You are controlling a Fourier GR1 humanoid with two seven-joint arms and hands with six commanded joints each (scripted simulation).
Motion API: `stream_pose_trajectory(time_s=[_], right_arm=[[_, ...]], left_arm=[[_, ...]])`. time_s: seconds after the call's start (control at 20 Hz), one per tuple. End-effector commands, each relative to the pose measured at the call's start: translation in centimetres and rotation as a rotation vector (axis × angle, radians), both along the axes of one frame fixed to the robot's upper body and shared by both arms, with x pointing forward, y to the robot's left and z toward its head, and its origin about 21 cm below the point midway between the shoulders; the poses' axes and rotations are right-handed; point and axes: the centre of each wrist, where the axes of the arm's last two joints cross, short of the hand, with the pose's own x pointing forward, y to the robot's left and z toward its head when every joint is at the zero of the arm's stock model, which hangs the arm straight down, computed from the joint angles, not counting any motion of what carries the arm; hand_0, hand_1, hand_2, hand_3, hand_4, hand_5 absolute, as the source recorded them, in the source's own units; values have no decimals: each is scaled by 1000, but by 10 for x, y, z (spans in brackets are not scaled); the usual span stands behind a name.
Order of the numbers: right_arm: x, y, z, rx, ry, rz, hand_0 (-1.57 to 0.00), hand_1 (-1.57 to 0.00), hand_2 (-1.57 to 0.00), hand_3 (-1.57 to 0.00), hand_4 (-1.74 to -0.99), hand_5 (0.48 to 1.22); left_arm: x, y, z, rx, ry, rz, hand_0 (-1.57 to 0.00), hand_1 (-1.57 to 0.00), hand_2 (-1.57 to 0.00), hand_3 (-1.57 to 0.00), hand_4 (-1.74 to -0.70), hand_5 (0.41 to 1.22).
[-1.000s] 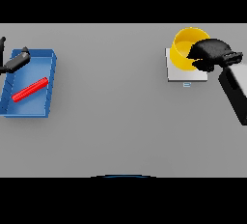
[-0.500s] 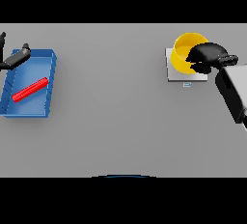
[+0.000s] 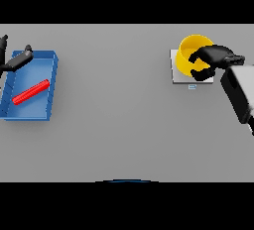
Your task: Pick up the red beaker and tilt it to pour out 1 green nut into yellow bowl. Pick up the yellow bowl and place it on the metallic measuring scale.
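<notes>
The yellow bowl (image 3: 189, 51) stands on the metallic measuring scale (image 3: 177, 74) at the table's far right. My right hand (image 3: 214, 57) is at the bowl's right rim, its fingers and thumb curled round the wall. A red beaker (image 3: 31, 91) lies on its side in a blue tray (image 3: 49, 87) at the far left. My left hand (image 3: 15, 62) hovers over the tray's back left corner with its fingers relaxed and nothing in them. No green nut shows in the head view.
The blue tray takes up the table's left edge. The scale's small display tab (image 3: 192, 86) sticks out toward me. My right forearm (image 3: 239, 91) slants across the table's right edge.
My right forearm has barely moved, and the hand stays at the bowl's rim. The bowl has been lowered onto the scale. The left hand has barely shifted.
</notes>
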Motion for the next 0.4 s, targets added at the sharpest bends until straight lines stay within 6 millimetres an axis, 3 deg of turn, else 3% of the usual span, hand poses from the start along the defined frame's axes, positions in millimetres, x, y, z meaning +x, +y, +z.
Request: stream_pose_trajectory(time_s=[0.0, 0.35], right_arm=[[1, 0, 2, -2, 1, 5, -255, -226, -390, -541, -1385, 780], [4, 3, -1, -38, 20, 33, -53, -47, -115, -348, -1308, 733]], left_arm=[[0, 0, -4, -4, 5, -3, 1, 1, 1, 1, -810, 739], [-1, -5, -3, -11, -6, -6, 1, 1, 1, 1, -821, 734]])
